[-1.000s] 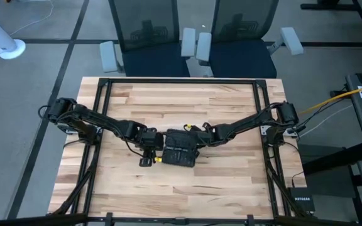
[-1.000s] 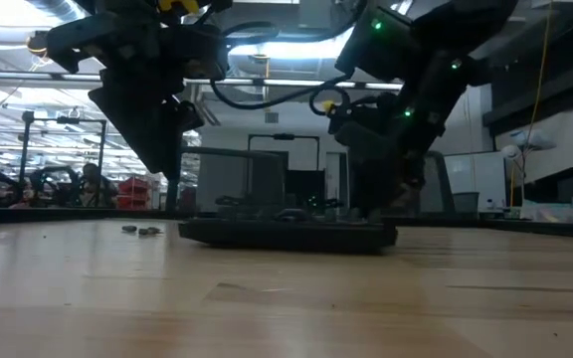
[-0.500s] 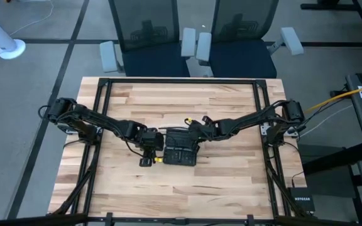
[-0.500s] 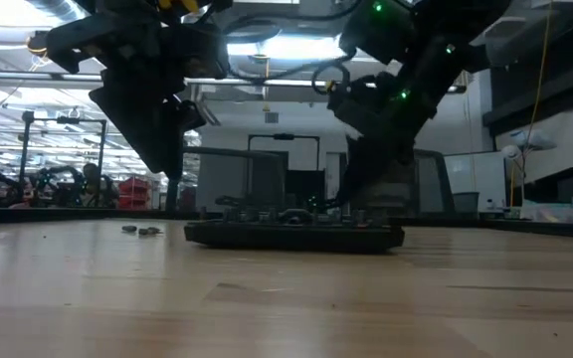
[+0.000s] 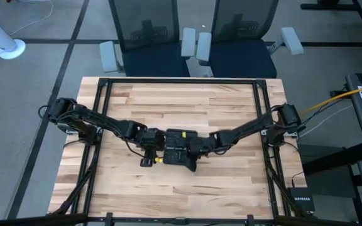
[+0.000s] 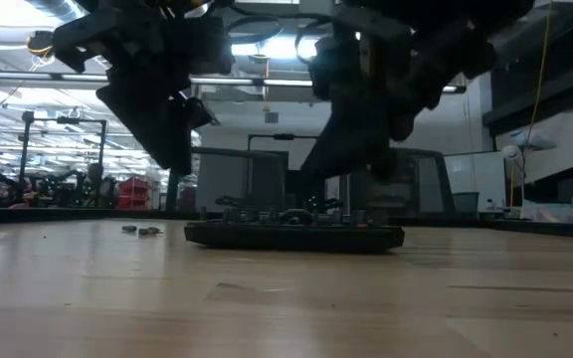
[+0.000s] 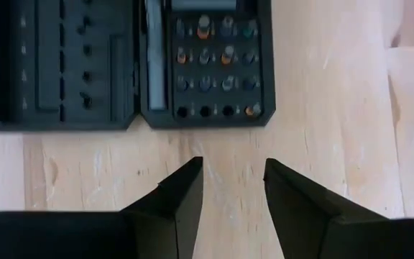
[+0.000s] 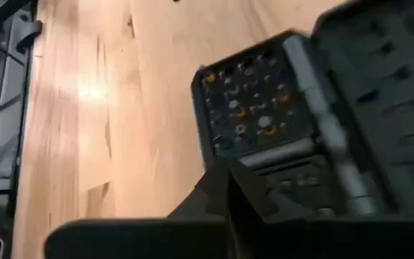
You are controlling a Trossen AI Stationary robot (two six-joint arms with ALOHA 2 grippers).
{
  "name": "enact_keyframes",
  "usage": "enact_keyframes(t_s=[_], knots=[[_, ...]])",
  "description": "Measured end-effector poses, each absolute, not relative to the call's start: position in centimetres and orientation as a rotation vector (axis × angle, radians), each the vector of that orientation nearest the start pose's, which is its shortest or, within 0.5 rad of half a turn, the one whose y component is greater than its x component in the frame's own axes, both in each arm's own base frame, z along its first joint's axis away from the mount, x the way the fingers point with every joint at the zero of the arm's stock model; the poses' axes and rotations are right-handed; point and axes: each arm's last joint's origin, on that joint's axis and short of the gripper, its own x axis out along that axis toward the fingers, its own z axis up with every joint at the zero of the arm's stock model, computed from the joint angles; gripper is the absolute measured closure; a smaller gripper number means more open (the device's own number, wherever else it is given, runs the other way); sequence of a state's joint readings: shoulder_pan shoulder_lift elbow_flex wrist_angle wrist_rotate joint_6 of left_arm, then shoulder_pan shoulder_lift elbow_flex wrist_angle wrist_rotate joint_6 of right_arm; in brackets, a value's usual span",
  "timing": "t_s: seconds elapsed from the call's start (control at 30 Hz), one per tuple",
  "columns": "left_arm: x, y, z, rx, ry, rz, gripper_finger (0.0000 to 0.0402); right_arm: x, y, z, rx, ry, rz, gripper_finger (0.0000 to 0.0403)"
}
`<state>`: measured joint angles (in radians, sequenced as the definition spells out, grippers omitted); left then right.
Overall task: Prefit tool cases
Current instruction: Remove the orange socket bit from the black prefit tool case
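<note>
The black tool case (image 5: 176, 149) lies spread flat on its back on the wooden table, both halves up. One half holds a grid of bit slots (image 7: 214, 68), the other long moulded slots (image 7: 56, 65). My left gripper (image 7: 232, 176) stands open beside the case's left edge, pointing steeply down, with bare wood between its fingers. My right gripper (image 8: 228, 188) is shut and hangs slanting over the right part of the case (image 8: 257, 108). In the low view it (image 6: 344, 164) stays clear above the case (image 6: 294, 235).
A few tiny loose bits (image 6: 142, 230) lie on the table left of the case. Two office chairs (image 5: 193, 44) stand behind the far edge. A black box (image 5: 301, 202) sits off the table's near right corner. Bare wood surrounds the case.
My right gripper has swung from the case's far edge toward the table's near edge, coming over the case, rising a little and tipping toward level. It has stayed shut.
</note>
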<state>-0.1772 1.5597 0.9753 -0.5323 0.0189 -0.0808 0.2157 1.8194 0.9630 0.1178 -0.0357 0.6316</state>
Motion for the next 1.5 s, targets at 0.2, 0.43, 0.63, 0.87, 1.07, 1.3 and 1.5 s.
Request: enact_keyframes(t_s=[0.2, 0.43, 0.63, 0.87, 1.07, 1.3, 1.5], knots=[[29.5, -5.3, 19.7, 0.021, 1.092, -0.137, 0.0263, 35.8, 7.7, 14.1, 0.559, 0.746, -0.079, 0.0403], [29.8, -5.6, 19.9, 0.019, 1.048, -0.149, 0.0263, 35.1, 7.5, 13.1, 0.511, 0.852, -0.14, 0.0403], [30.4, -6.0, 20.3, 0.017, 0.96, -0.164, 0.0263, 35.2, 7.6, 12.7, 0.5, 0.843, -0.116, 0.0403], [30.7, -6.6, 19.5, 0.082, 0.969, -0.21, 0.0263, 35.2, 7.5, 12.5, 0.495, 0.849, -0.126, 0.0403], [31.0, -6.7, 18.9, 0.05, 0.985, -0.24, 0.0263, 35.2, 7.5, 12.5, 0.493, 0.841, -0.131, 0.0403], [31.0, -6.9, 18.6, 0.048, 1.001, -0.243, 0.0263, 35.2, 7.5, 12.4, 0.492, 0.841, -0.134, 0.0403], [31.5, -7.0, 16.9, 0.004, 1.056, -0.261, 0.0263, 35.2, 7.5, 12.4, 0.492, 0.839, -0.135, 0.0403]])
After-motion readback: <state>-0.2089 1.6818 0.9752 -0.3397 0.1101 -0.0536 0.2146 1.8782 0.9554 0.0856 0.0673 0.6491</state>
